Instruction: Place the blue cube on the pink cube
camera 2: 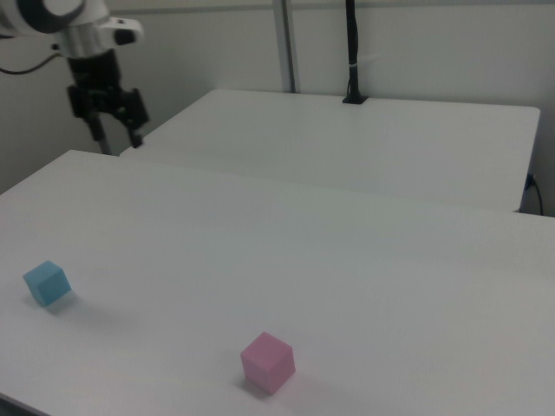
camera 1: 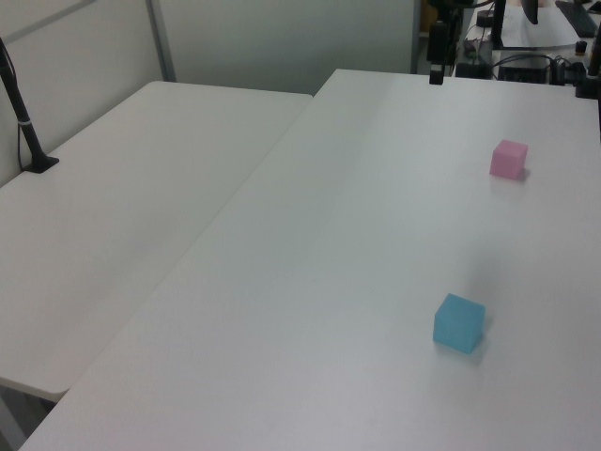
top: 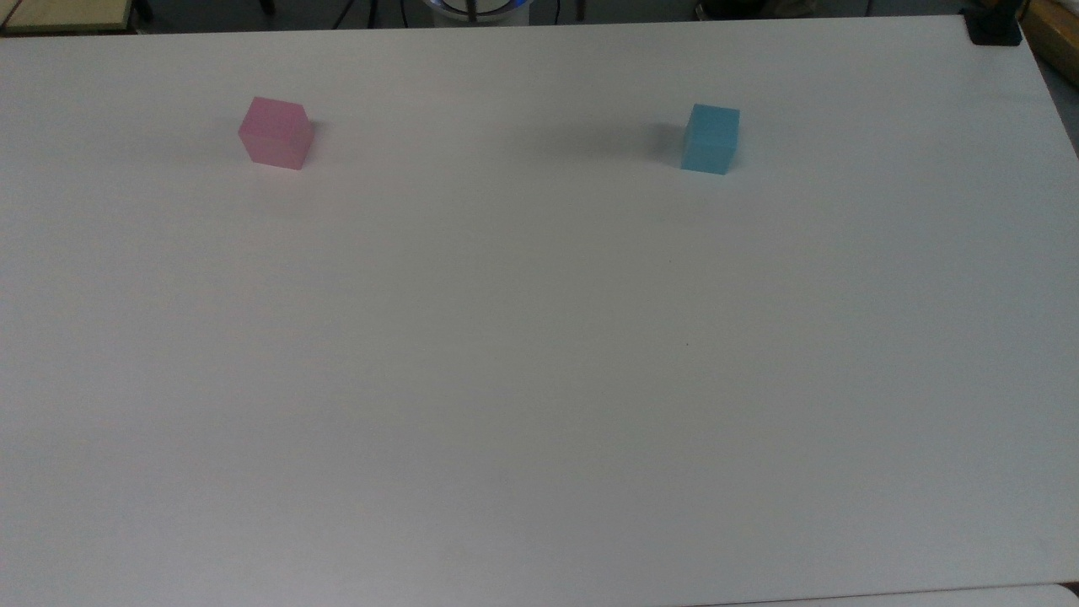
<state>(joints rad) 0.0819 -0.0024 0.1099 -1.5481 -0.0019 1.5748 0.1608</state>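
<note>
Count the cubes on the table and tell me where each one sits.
2. The pink cube sits near the far edge at the top view's left; the blue cube sits near the same edge at the top view's right. They rest well apart, with nothing there to hide another.

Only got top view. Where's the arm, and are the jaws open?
Observer: In the right view the arm hangs at the right view's upper left, high over the table's far edge, nearer the blue cube than the pink cube.
Operator: Jaws?
Observer: Open, empty, pointing down.
Operator: Anything else around?
Observer: A second table adjoins the far side, with a black post standing on it.
</note>
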